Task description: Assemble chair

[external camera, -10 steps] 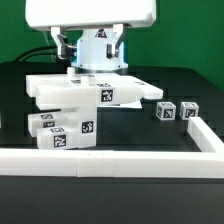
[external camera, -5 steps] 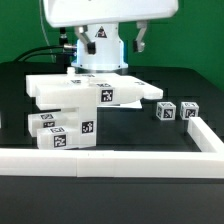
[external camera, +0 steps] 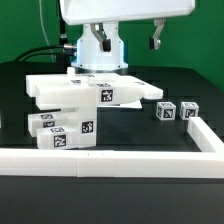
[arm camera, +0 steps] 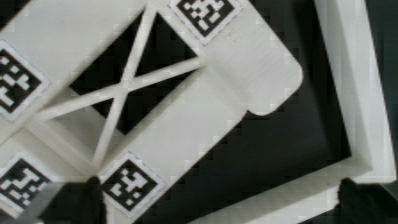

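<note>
Chair pieces (external camera: 75,105) sit stacked on the black table (external camera: 130,137) toward the exterior view's left, two small tagged blocks (external camera: 161,110) apart on the right, jaws hanging wide and empty above; wrist view: a cross-braced tagged piece (arm camera: 249,72) beside the white border rail (arm camera: 356,60).

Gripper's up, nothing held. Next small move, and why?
Probably keep moving the gripper to the exterior view's right: the jaws stand open and empty, well above every part, so it can travel clear of them.
</note>
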Robot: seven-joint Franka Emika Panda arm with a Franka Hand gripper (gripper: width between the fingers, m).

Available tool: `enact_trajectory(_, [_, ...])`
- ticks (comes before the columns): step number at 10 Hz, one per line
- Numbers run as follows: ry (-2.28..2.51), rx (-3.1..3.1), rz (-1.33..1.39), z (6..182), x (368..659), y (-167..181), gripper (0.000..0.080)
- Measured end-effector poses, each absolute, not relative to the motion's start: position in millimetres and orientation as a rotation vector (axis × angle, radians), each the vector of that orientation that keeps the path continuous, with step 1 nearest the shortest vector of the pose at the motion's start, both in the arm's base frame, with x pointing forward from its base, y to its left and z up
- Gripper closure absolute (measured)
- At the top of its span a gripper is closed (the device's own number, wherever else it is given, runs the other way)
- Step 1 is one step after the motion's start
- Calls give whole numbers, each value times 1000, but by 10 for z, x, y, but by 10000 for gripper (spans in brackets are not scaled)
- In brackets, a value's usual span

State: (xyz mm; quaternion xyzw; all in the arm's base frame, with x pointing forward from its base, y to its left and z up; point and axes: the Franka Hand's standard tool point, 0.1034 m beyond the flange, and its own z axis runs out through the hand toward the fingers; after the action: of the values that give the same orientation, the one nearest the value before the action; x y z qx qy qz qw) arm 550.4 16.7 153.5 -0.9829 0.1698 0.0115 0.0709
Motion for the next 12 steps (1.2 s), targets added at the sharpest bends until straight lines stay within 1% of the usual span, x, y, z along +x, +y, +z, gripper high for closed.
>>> enact_trajectory(1, [420, -2977, -13, 1577, 5522, 287, 150])
enact_trajectory(2, [450, -2971, -40, 1570, 5468, 479, 150])
enact_trajectory(4, [643, -2947, -55, 1469, 5241, 1033, 150])
enact_trajectory(5, [719, -2934, -77, 1359, 5098, 1256, 150])
enact_trajectory(9, [706, -2939, -78, 1341, 5084, 1257, 150])
enact_trajectory(10, [738, -2927, -108, 1294, 5022, 1373, 150])
enact_trajectory(11, [729, -2937, -86, 1210, 4890, 1529, 150])
enact_trajectory(12, [763, -2937, -78, 1129, 4827, 1653, 150])
